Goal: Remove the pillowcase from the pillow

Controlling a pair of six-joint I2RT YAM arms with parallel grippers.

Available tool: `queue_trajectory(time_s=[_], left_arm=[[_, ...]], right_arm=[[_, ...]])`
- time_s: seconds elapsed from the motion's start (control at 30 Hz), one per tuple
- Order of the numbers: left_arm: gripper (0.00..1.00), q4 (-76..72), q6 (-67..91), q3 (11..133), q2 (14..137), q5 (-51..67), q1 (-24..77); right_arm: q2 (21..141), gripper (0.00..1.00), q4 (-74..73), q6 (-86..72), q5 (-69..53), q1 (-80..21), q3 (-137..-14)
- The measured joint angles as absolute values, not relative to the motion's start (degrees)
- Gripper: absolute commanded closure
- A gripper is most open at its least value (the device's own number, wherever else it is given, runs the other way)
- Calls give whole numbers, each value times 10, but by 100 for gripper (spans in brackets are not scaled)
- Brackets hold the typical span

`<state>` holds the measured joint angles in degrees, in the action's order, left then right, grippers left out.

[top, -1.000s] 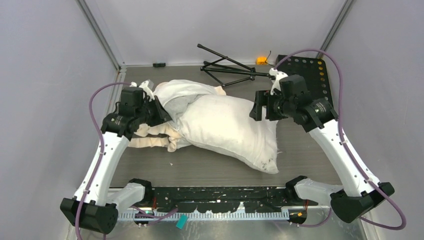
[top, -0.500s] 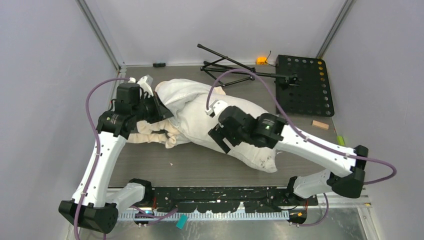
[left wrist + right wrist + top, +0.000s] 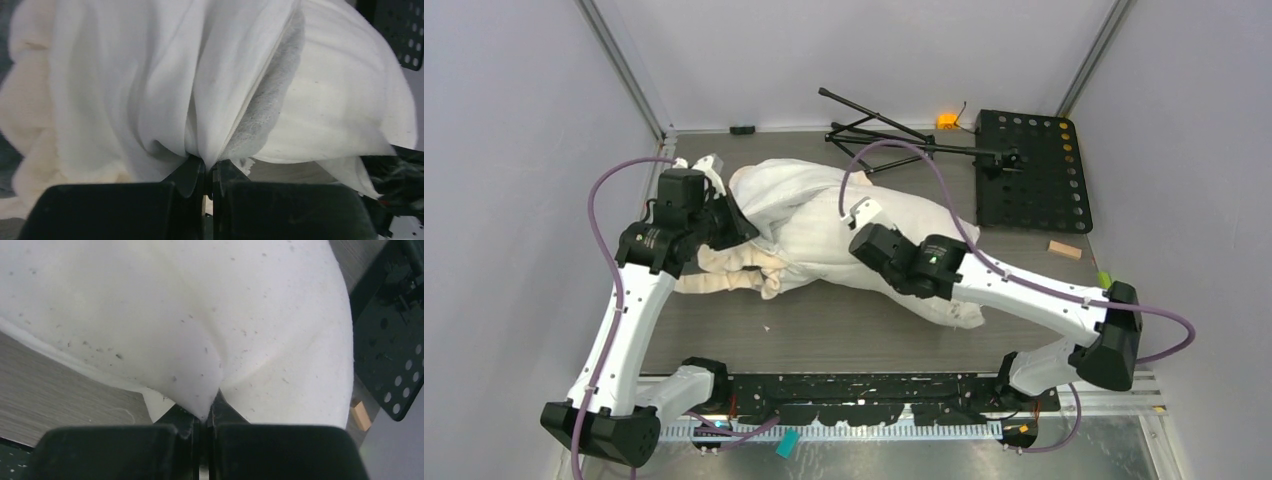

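Note:
The off-white speckled pillow (image 3: 816,238) lies across the middle of the table, its left end still inside the pillowcase (image 3: 769,188). The pillowcase is bunched at the left, cream-white face out, and its ruffled frill (image 3: 732,268) trails on the table. My left gripper (image 3: 736,224) is shut on a fold of the pillowcase (image 3: 150,90), and grey plush lining (image 3: 265,107) shows beside the pillow (image 3: 335,110). My right gripper (image 3: 864,243) reaches over the pillow's middle. In the right wrist view that gripper (image 3: 206,416) is shut on a pinch of the pillow (image 3: 200,325).
A folded black tripod (image 3: 874,132) lies at the back. A black perforated plate (image 3: 1036,172) sits at the back right with a small orange part (image 3: 946,121) beside it. A wooden block (image 3: 1064,249) lies near the right wall. Grey walls close in on both sides.
My right arm came down over the pillow with its gripper already open, then closed on the pillow's fabric. The left gripper kept its hold and barely moved.

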<state>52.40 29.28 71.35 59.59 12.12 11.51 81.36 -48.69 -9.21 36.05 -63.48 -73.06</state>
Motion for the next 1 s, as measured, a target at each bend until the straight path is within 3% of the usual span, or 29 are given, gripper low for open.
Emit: queue_trajectory(time_s=[0.27, 0.47, 0.63, 0.67, 0.73, 0.87, 0.93, 1.0], left_arm=[[100, 548, 277, 693, 583, 16, 118], [100, 549, 263, 699, 595, 6, 102], [98, 556, 246, 775, 636, 22, 97], [95, 555, 245, 791, 643, 34, 95], [76, 553, 249, 821, 657, 74, 88], [25, 543, 264, 858, 675, 153, 75], [11, 543, 266, 869, 678, 174, 72], [7, 548, 275, 880, 676, 182, 71]], right_arm=[[718, 100, -469, -158, 299, -517, -732], [687, 100, -490, -201, 249, -471, -758], [692, 100, -521, -214, 215, -455, -804], [699, 100, -534, -214, 206, -451, -823], [722, 100, -560, -214, 191, -442, -870], [771, 100, -588, -214, 168, -424, -928], [794, 100, -600, -214, 156, -410, -939], [811, 100, -609, -214, 149, -395, -945]])
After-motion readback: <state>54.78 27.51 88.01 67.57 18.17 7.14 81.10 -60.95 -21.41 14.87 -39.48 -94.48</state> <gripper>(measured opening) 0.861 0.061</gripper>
